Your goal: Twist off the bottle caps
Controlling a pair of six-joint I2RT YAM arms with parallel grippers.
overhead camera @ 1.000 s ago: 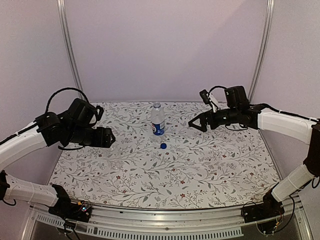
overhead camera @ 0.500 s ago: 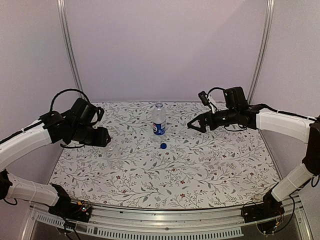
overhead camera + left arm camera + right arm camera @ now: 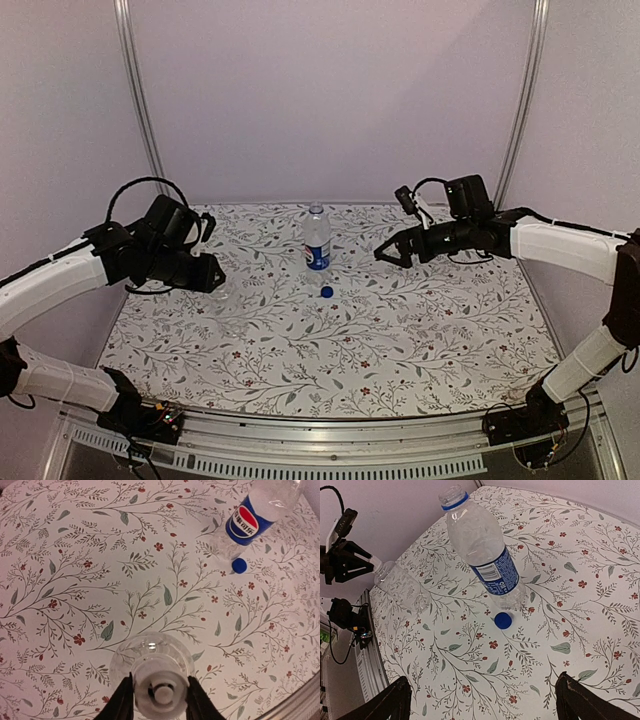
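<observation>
1. Top view: the left end effector (image 3: 214, 276) hung low; the right end effector (image 3: 386, 250) gaped, with the labelled bottle (image 3: 316, 240) ahead of it.
2. Left wrist: its fingers (image 3: 121, 705) pinched the pale cap (image 3: 160, 695) on the clear bottle (image 3: 150, 655).
3. Right wrist: the jaws stood wide; the blue cap (image 3: 503, 620) lay ahead on the tabletop (image 3: 580, 630).

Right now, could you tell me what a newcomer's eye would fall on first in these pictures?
The labelled bottle stands upright mid-table towards the back, its blue cap lying on the flowered cloth close by its base. At the left, the left arm's jaws sit on either side of the pale cap of a clear bottle that is nearly see-through, while the right arm's jaws hang wide open to the right of the labelled bottle.
</observation>
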